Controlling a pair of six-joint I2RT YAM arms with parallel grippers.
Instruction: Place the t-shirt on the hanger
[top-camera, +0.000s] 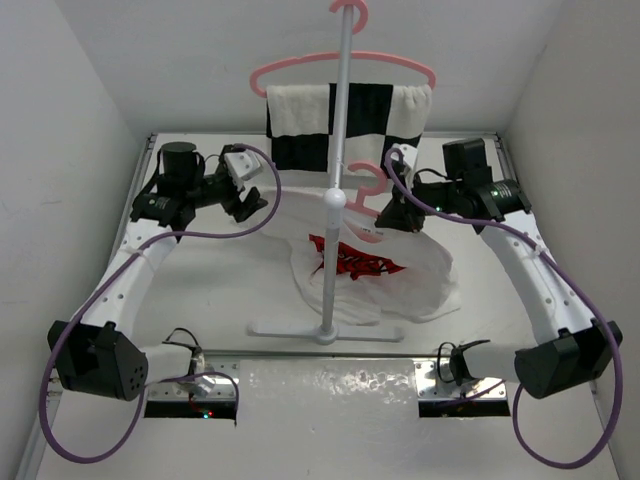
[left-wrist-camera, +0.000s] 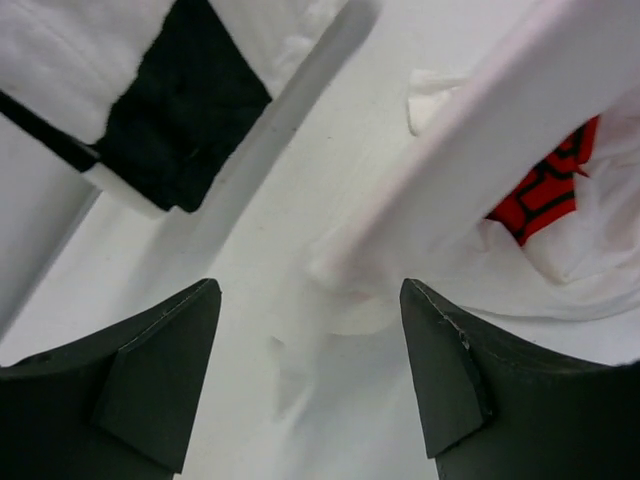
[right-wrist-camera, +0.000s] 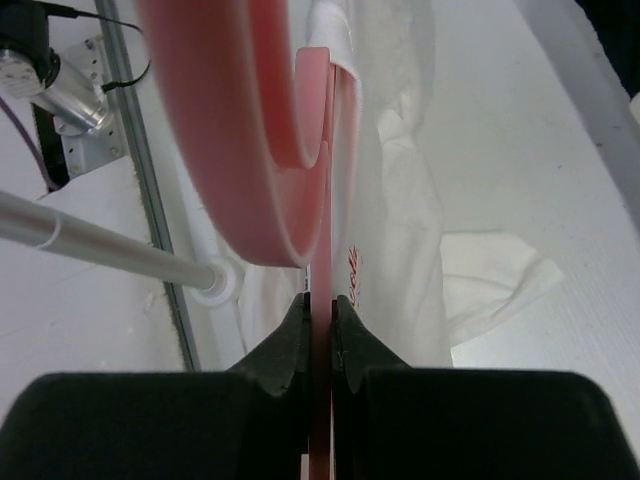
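The white t-shirt (top-camera: 405, 283) with a red print lies bunched on the table behind the rack pole, its upper part raised over the pink hanger (top-camera: 372, 180). My right gripper (top-camera: 392, 214) is shut on the hanger's thin bar just below the hook, as the right wrist view shows (right-wrist-camera: 320, 300), with the hook (right-wrist-camera: 250, 150) and the shirt (right-wrist-camera: 400, 200) ahead. My left gripper (top-camera: 254, 206) is open and empty, left of the shirt. In the left wrist view its open fingers (left-wrist-camera: 308, 287) face a cloth-covered hanger end (left-wrist-camera: 345, 270), apart from it.
A rack pole (top-camera: 341, 140) stands mid-table on a flat base (top-camera: 325, 331). A twin pink hanger (top-camera: 300, 66) hangs from its top and carries a black-and-white checkered cloth (top-camera: 350, 122), which also shows in the left wrist view (left-wrist-camera: 180, 130). White walls close both sides.
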